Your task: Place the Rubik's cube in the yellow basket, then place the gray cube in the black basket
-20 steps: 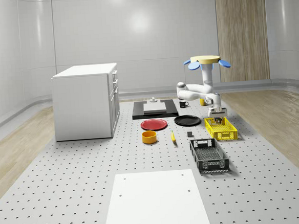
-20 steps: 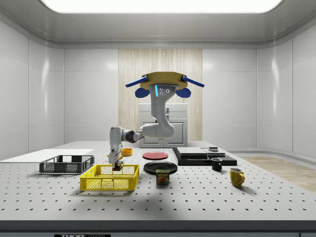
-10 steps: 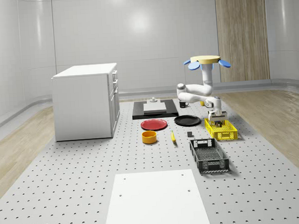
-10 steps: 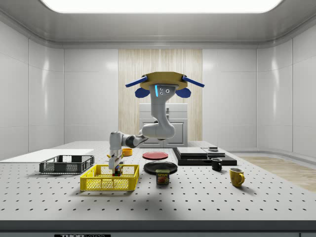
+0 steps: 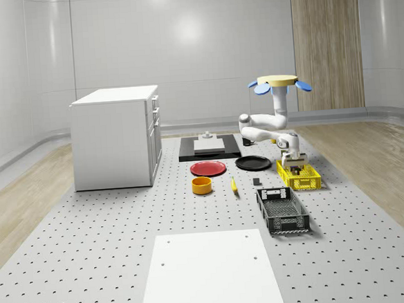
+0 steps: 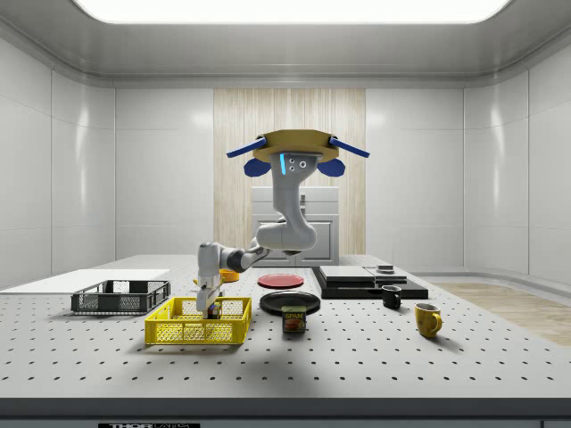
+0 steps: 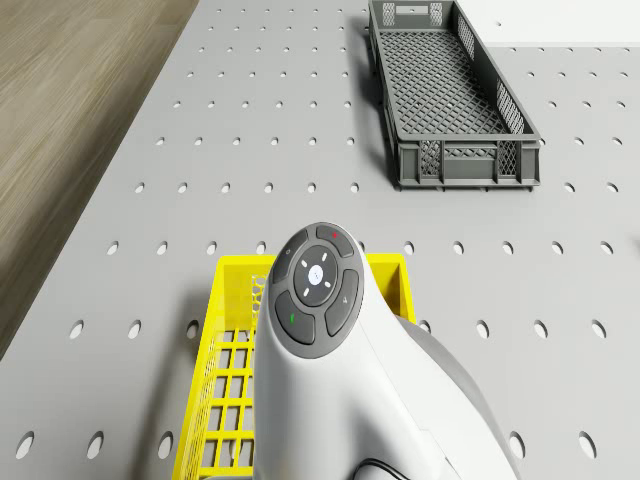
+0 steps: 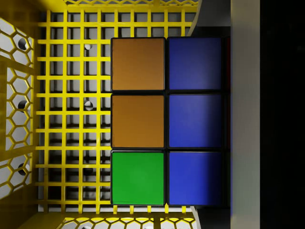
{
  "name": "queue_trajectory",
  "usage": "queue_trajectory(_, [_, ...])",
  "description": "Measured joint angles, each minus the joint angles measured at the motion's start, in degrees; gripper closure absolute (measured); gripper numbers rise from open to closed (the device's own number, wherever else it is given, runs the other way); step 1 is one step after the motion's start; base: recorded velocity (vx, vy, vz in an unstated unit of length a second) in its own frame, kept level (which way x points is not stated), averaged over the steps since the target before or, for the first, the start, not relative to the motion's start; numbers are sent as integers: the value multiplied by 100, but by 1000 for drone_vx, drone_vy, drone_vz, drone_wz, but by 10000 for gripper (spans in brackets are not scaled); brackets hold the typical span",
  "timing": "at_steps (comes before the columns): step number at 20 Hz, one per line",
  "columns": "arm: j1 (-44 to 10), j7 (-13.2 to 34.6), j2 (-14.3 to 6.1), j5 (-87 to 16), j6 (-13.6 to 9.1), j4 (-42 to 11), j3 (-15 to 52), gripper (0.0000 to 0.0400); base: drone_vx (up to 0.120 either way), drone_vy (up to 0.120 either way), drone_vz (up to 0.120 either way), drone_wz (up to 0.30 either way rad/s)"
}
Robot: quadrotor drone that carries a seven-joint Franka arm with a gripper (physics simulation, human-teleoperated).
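One drone (image 6: 295,152) hovered above the surface (image 5: 91,256), near the yellow basket (image 5: 299,174). Its end effector (image 6: 212,308) reached down inside that basket, fingers closed on the Rubik's cube (image 8: 167,121), which hung just over the basket's mesh floor. Beside it sat the black basket (image 5: 282,210).

Tan-topped drone (image 6: 295,143), blue rotors, seemingly white arm (image 6: 284,214)

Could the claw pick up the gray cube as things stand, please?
Probably not yet: the drone hovers beside the yellow basket, and the claw inside it holds the Rubik's cube; the gray cube lies uncovered.
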Motion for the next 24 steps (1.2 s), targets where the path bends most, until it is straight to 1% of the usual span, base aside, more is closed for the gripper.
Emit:
queue_trajectory(3, [3, -5, 22, -28, -11, 6, -22, 35, 0, 0, 0, 0])
queue_trajectory(7, [52, -17, 40, 113, -100, -52, 139, 13, 0, 0, 0, 0])
queue_trajectory(10, [104, -26, 49, 309, -196, -118, 354, 6, 0, 0, 27, 0])
queue_trajectory(14, [148, -32, 56, 517, -289, -178, 580, 2, 0, 0, 120, 0])
queue_trajectory(18, [167, -34, 59, 621, -332, -203, 693, 1, 0, 0, 120, 0])
queue_trajectory(21, [173, -34, 58, 660, -346, -212, 733, 0, 0, -93, 120, 0])
queue_trajectory(24, [175, -34, 57, 680, -352, -216, 754, 0, 0, -120, 13, 0])
